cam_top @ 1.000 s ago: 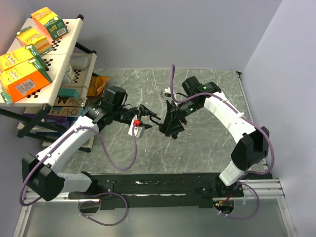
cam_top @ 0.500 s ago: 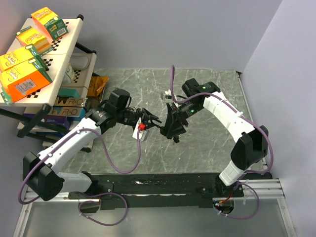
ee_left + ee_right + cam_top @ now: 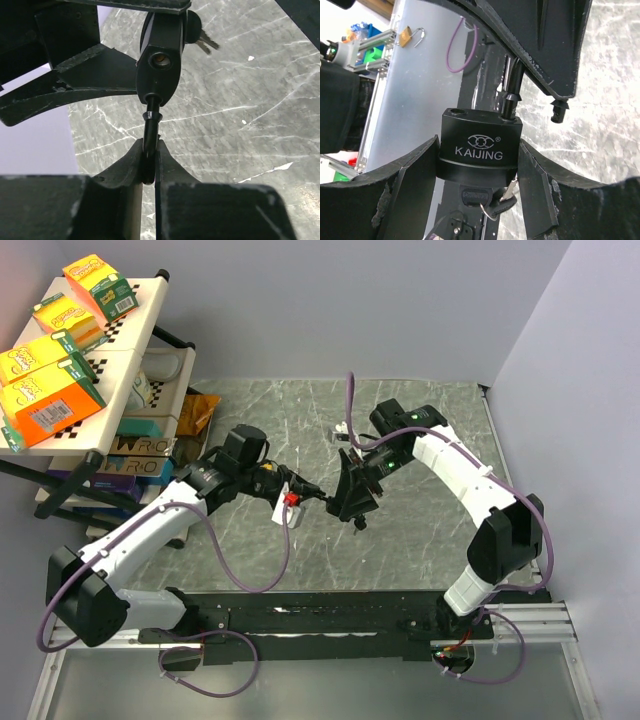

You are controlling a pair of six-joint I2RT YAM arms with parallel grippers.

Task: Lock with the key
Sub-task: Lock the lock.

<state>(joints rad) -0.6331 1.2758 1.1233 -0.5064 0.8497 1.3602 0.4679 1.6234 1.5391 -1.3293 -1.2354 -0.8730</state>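
Observation:
A black padlock (image 3: 480, 145) marked KAIJING hangs above the table between the arms, and my right gripper (image 3: 480, 167) is shut on its body from both sides. A black-headed key (image 3: 479, 194) sits in its underside, with a spare on a ring. The shackle (image 3: 511, 95) is open: one leg stands in the body and the other hole is empty. My left gripper (image 3: 150, 160) is shut on the shackle's thin bar (image 3: 151, 125), close to the padlock body (image 3: 159, 55). In the top view both grippers meet at the padlock (image 3: 352, 495).
A shelf rack (image 3: 110, 360) with orange and yellow boxes stands at the far left. A red and white tag (image 3: 288, 500) rides on the left wrist. Purple cables loop from both arms. A small brass lock (image 3: 411, 36) lies beside the rail by the arm bases.
My left gripper has closed on the padlock's shackle. The right gripper has kept its hold on the padlock body, shifting only slightly.

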